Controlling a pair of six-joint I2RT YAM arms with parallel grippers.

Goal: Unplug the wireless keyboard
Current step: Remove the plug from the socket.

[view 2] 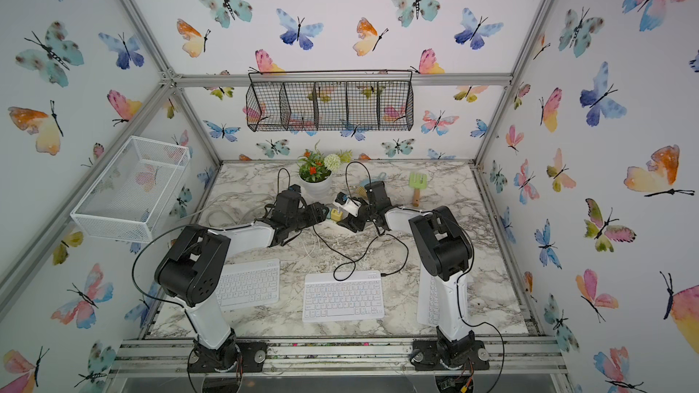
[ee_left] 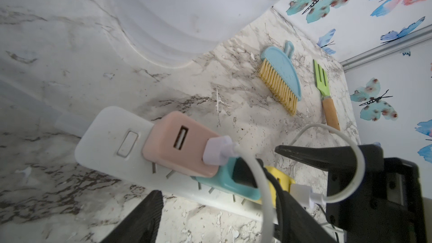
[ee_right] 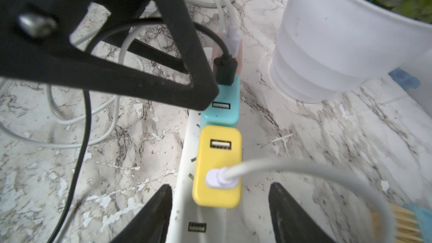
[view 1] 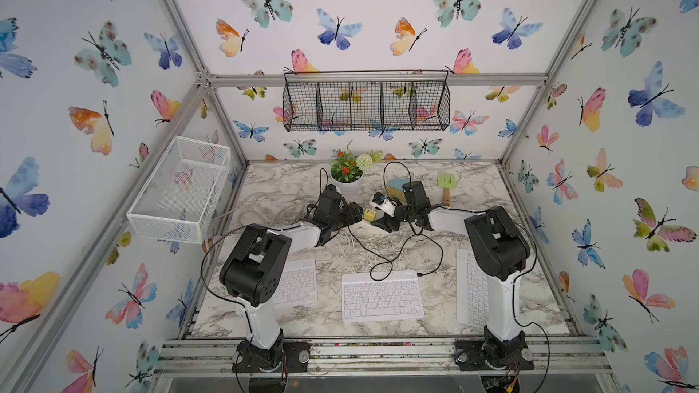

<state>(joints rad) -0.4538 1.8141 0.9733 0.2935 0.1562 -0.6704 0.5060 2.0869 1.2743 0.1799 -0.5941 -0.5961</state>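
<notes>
Black plug [ee_right: 224, 71] in teal charger [ee_right: 222, 111], upper middle of frame, probably standing upright. Left claw [ee_right: 197, 86] open, just beside it, nearer. Right claw [ee_right: 219, 190] open, straddling yellow charger [ee_right: 217, 155].

The slim white wireless keyboard [view 1: 382, 298] lies flat, keys up, midway along the worktop's front edge and parallel to it. A thin black cable [ee_right: 87, 122] is plugged into its back right corner. It loops across the worktop to a black USB plug [ee_right: 224, 71], seated in the teal charger block [ee_right: 224, 118] on the white power strip [ee_left: 109, 141], nearer the back edge.
</notes>
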